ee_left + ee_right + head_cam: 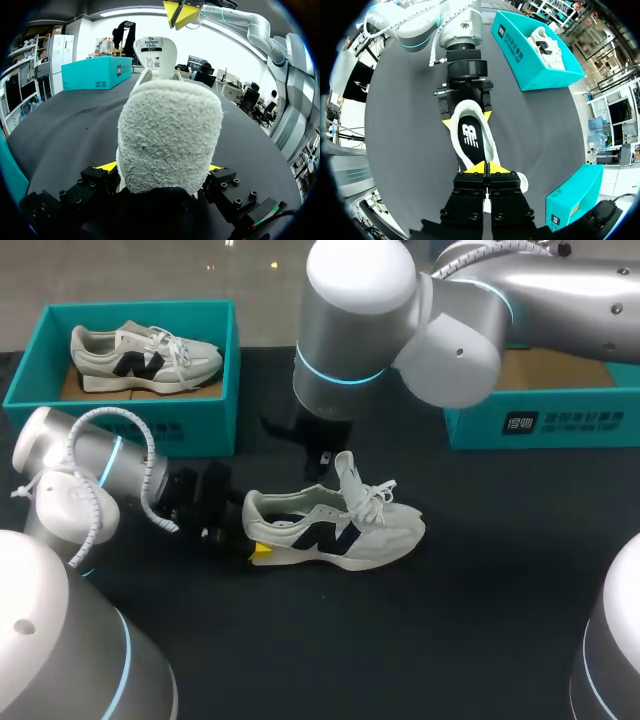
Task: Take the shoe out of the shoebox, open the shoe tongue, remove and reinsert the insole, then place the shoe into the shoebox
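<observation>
The head view looks down on the surface point(480, 620) from above and behind. The left wrist view closely faces the heel of the sneaker point(170, 135); the right wrist view looks straight down on it.

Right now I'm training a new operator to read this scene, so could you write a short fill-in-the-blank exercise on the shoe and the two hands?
1. The left hand is shut on the ____ of the shoe that lies on the table.
2. The right hand, fingertips together, is just above that shoe's raised ____.
3. The insole lies ____ that shoe.

Missing words: heel; tongue; inside
</observation>
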### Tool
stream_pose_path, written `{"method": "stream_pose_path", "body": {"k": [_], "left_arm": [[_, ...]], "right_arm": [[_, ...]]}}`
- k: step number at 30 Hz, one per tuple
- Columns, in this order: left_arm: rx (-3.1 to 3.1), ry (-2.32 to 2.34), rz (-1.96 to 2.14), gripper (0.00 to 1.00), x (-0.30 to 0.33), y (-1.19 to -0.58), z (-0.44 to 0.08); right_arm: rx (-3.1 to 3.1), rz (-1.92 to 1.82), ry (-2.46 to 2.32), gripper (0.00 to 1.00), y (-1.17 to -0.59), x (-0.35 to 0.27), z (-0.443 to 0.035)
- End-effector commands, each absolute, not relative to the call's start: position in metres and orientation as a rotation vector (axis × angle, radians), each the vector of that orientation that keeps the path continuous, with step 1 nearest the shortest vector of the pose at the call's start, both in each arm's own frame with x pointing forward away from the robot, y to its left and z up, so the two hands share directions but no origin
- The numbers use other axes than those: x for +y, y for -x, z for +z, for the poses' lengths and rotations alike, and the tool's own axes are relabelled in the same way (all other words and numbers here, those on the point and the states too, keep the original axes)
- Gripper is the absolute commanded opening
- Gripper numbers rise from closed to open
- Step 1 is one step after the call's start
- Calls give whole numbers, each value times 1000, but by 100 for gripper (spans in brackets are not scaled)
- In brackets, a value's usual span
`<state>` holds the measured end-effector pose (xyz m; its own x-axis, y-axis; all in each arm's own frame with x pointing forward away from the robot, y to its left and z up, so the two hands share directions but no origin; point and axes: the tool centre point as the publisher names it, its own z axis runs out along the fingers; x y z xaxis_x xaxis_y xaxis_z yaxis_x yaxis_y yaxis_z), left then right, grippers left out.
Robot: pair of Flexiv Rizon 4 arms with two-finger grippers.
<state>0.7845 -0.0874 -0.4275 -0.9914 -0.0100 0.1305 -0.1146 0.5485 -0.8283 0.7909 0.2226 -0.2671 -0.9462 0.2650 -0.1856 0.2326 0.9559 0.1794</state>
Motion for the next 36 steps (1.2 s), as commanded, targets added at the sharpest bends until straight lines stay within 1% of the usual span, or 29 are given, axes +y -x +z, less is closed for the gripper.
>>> {"method": "stream_pose_path", "body": {"k": [1,17,23,30,36], "left_arm": [[-2667,-109,1434,0,-87,-786,-430],[-2667,-109,1434,0,-87,-786,-430],[-2667,-109,1434,0,-87,-786,-430],[-2667,-109,1434,0,-87,-786,-430],[-2667,-109,1434,0,-87,-786,-430]], "right_arm": [[2940,219,-328,0,-795,228,-279],[3048,187,-189,0,-796,247,-325],[3086,156,-173,0,-803,241,-342],[3130,93,-187,0,-801,228,-353],[3157,47,-189,0,-792,220,-350]]}}
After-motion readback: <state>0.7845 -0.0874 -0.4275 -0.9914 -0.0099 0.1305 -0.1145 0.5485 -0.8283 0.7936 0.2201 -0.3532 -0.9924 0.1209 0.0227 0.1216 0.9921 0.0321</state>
